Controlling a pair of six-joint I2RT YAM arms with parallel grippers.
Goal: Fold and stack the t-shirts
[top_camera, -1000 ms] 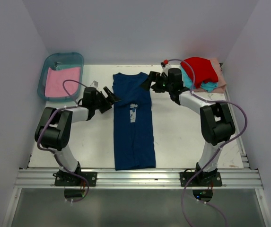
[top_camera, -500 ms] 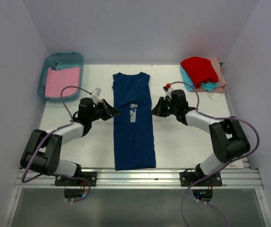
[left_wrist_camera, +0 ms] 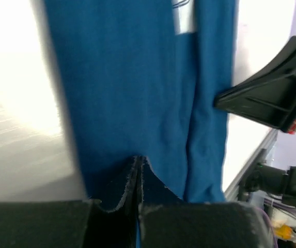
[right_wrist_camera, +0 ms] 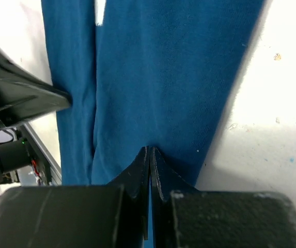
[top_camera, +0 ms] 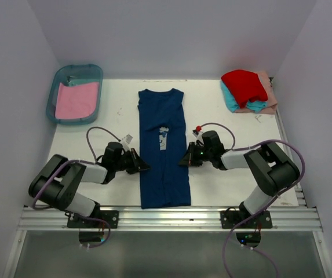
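A navy blue t-shirt [top_camera: 163, 150] with a pale print [top_camera: 163, 138] lies as a long narrow strip down the middle of the table. My left gripper [top_camera: 144, 168] is low at the shirt's left edge, jaws shut. In the left wrist view its tips [left_wrist_camera: 138, 160] sit over the blue cloth [left_wrist_camera: 137, 77] with a fold of it pinched between them. My right gripper [top_camera: 182, 163] is shut at the shirt's right edge, facing the left one. Its tips [right_wrist_camera: 149, 151] likewise rest over the cloth [right_wrist_camera: 163, 77]. A pink t-shirt [top_camera: 76, 99] lies in the bin. Red [top_camera: 244, 84], teal [top_camera: 235, 102] and peach [top_camera: 268, 92] t-shirts are piled at the back right.
A teal translucent bin [top_camera: 79, 70] stands at the back left. White walls close in the table on three sides. A metal rail [top_camera: 166, 217] runs along the near edge. Cables loop off both arms.
Both grippers were open up near the shirt's collar; they have shut and travelled down along the shirt's sides to its lower half. The shirt has not moved.
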